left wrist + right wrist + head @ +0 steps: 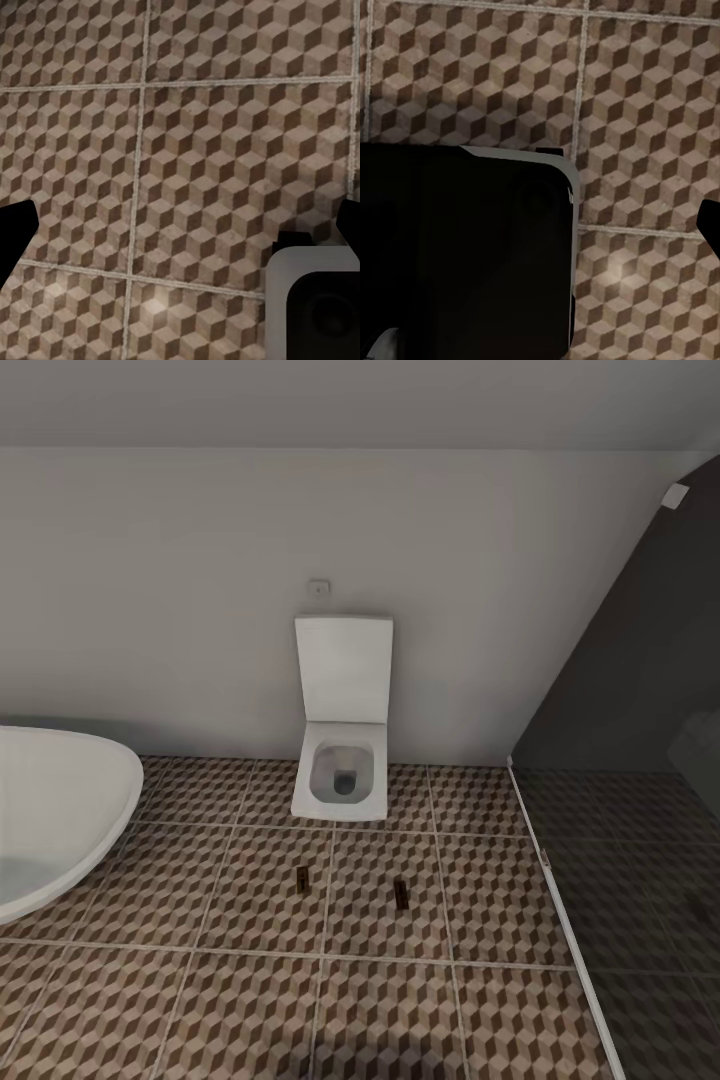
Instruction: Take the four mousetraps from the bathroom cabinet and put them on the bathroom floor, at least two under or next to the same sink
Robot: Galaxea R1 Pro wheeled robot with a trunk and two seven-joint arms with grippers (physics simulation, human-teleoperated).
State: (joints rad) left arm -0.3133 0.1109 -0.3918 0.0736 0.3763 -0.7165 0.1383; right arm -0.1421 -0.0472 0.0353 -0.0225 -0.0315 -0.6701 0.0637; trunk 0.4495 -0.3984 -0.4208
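Mousetraps [302,876] [401,894] lie lengthwise toward the toilet [342,732], on the bathroom floor [250,1000].

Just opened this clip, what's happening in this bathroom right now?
Nothing is being handled at this moment. Two mousetraps already lie on the bathroom floor in front of the toilet: one to the left, the other to the right, apart from each other. A white tub sits at the left and a dark glass partition at the right. Both wrist cameras look down at bare patterned tiles, with nothing between the fingers.
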